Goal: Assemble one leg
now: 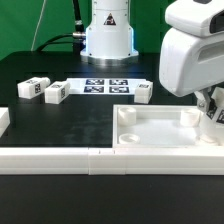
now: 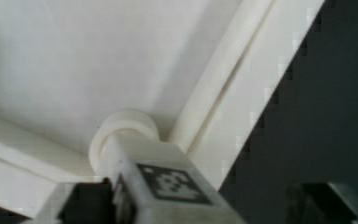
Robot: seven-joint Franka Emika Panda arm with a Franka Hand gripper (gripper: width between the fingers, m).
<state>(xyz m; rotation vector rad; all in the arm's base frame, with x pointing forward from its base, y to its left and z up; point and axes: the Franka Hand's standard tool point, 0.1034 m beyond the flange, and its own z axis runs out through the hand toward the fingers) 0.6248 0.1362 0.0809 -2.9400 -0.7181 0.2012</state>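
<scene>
In the wrist view a white leg (image 2: 163,180) with a black-and-white tag stands with its round end (image 2: 130,130) on the large white panel (image 2: 87,70), near the panel's raised rim. My gripper (image 2: 202,205) straddles it. The jaws are open: one finger (image 2: 83,200) is next to the leg and the other finger (image 2: 329,202) stands apart from it over the dark table. In the exterior view my gripper (image 1: 212,108) is at the right end of the panel (image 1: 160,128), and this leg shows below the hand, partly cut off by the picture's right edge. Three more legs (image 1: 30,88) (image 1: 55,92) (image 1: 143,93) lie on the table.
The marker board (image 1: 105,85) lies in front of the robot base (image 1: 107,35). A long white rail (image 1: 70,160) runs along the near side of the table. A white block (image 1: 3,120) sits at the exterior view's left edge.
</scene>
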